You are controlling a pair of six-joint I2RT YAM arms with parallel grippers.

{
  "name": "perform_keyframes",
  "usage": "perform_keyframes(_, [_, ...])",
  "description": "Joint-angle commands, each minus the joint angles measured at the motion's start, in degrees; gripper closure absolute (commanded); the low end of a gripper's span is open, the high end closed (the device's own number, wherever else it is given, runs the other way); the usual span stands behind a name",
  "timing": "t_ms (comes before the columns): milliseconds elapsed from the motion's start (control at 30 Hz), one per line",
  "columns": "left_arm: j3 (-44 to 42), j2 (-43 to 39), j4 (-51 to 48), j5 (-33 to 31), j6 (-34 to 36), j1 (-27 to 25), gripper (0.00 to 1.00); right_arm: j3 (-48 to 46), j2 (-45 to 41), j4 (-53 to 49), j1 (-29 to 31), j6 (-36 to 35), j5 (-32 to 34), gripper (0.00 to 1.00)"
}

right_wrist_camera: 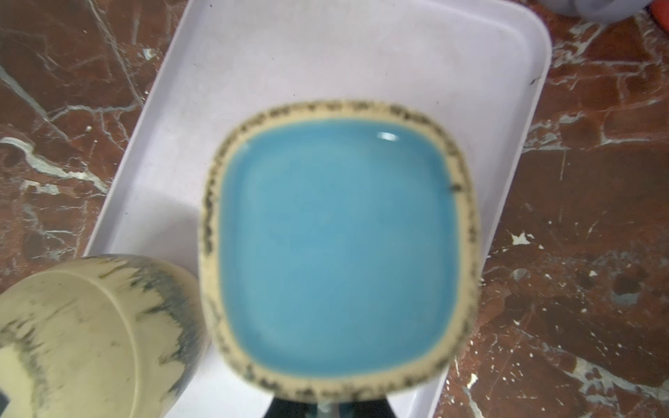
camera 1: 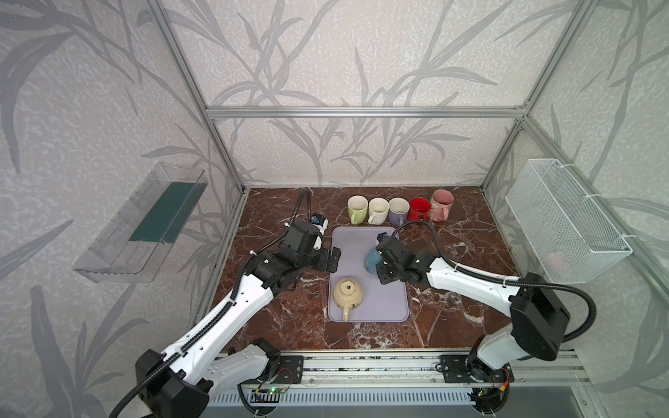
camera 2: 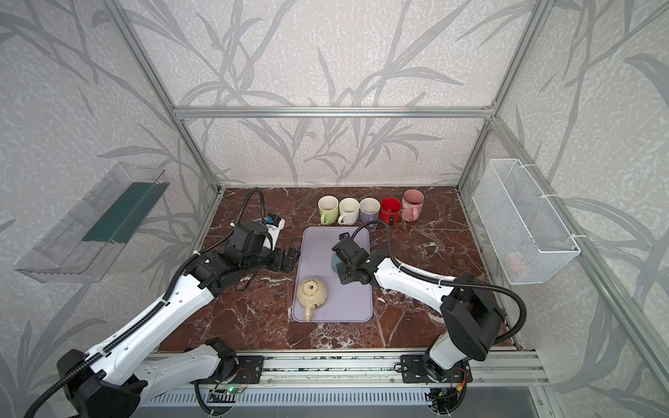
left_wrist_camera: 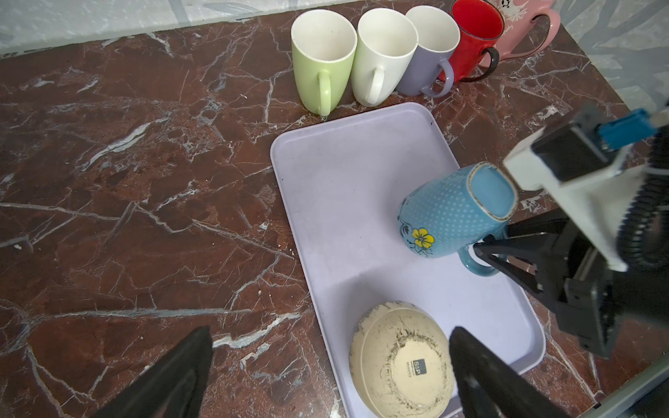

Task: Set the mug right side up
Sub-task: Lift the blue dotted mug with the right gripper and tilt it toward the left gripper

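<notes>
On the tray point(left_wrist_camera: 325, 202), where the blue mug point(left_wrist_camera: 445, 217) is base up with the right gripper point(left_wrist_camera: 483, 251) clamped on its handle point(left_wrist_camera: 474, 269), I would lift clear before rolling the wrist (the cream mug point(left_wrist_camera: 402, 365) stands near), while the left gripper point(camera 1: 335, 260) hangs beside the tray, fingers wide apart.

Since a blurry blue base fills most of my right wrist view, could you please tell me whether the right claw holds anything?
Observer: Yes, the right claw is shut on the handle of the blue mug, which is base up.
Operator: Thank you; and the other arm?
Observer: The left claw hangs open and empty by the left edge of the tray.
Operator: Anything else on the tray worth knowing?
Observer: The cream mug lies upside down, its handle pointing at the tray's near end.
</notes>
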Motion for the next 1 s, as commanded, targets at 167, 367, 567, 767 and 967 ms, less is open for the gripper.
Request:
perform_keyframes(167, [-3.2, -2.6, 6.1, 5.8, -3.1, 0.1, 0.0, -9.1, -14.7, 13.7, -5.5, -1.7, -10.3, 1.0])
perform_keyframes(367, [-4.9, -3.0, 13.3, 15.3, -8.2, 0.2, 0.03, -14.1, -22.7, 19.3, -11.0, -0.2, -21.3, 1.0])
perform_keyframes(567, [-13.0, -3.9, 25.3, 20.1, -15.9, 0.3, 0.12, -20.8, -29.3, 31.2, -18.2, 7.2, -32.7, 1.0])
perform_keyframes(767, [-18.8, -4.6, 34.4, 22.8, -19.5, -0.5, 0.18, -24.2, -30.2, 40.6, -21.1, 11.4, -39.1, 1.0])
perform_keyframes(967, [-24.1, -4.5, 47.2, 27.3, -23.8, -1.4, 0.19, -27.5, -27.9, 53.4, -22.6, 18.3, -42.6, 1.0])
